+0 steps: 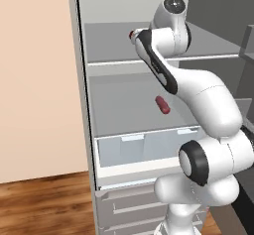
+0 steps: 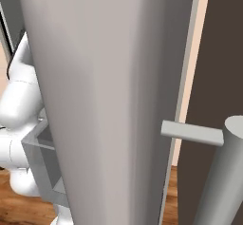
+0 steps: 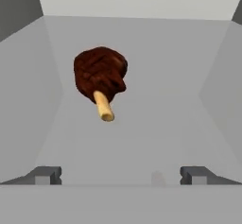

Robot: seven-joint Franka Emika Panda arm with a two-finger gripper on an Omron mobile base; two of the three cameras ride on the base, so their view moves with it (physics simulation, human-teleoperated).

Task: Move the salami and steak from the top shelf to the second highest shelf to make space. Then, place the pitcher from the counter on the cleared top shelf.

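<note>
Jaws [image 3: 121, 175] stand wide apart with nothing between them, pointing at the steak [image 3: 100, 75] lying just ahead on the top shelf [image 3: 156, 138]. From the left base view the white arm bends up into the fridge and hides most of the steak, so just a red bit peeks out. The salami [image 1: 162, 105] lies on the second highest shelf [image 1: 119, 115], and a big grey fridge door [image 2: 109, 100] blocks the right base view.

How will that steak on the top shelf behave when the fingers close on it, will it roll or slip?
The steak is a lumpy, rounded chunk, so it could rock or twist between the wide-open fingers. Its thin bone tip sticks out one side, which probably stops a full roll. It looks small on the top shelf, so likely light.
</note>
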